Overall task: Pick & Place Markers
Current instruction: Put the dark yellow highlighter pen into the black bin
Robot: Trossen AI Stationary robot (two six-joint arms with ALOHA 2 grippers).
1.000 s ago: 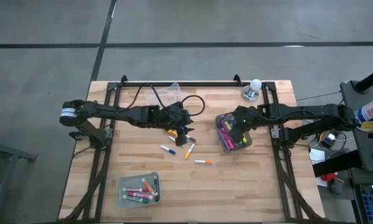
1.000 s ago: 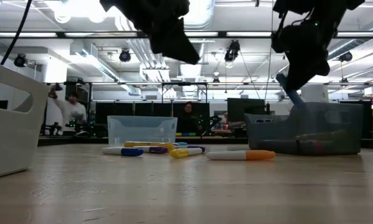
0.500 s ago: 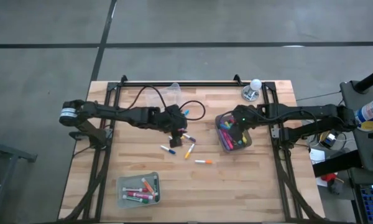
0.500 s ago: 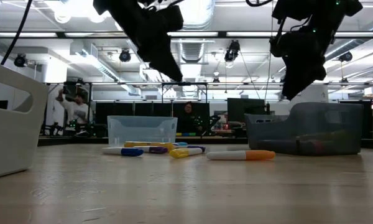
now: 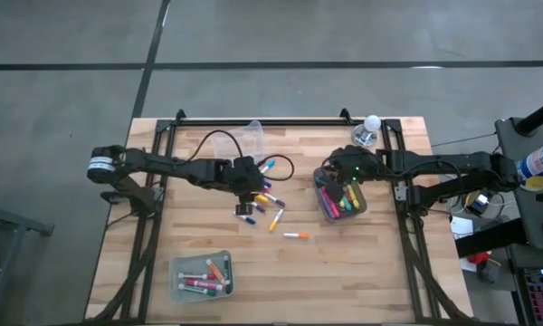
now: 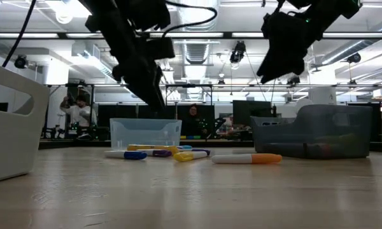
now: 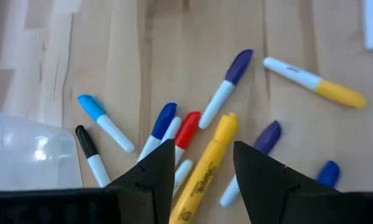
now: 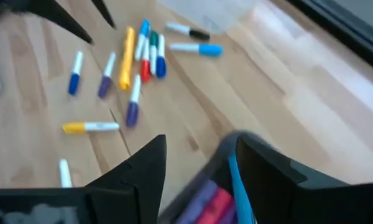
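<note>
A wooden worktop is seen from above, with two dark robot arms reaching in from either side. The left tool hovers over a loose cluster of markers near the middle of the worktop; in its wrist view its two fingers stand apart with nothing between them, and a yellow marker lies on the wood in the gap below. Around that one lie blue, red, purple, black-capped and light-blue-capped markers, some touching each other. An orange-capped marker lies apart from the cluster, nearer the front edge. The right tool hangs over the far end of a grey bin on the right side of the worktop, its fingers spread and empty. That bin holds a heap of pink, yellow, green and red markers. A second bin, near the front left, holds several red and green markers. A clear tub stands at the back of the worktop, behind the cluster. In the low view, a person shows in the room beyond.
</note>
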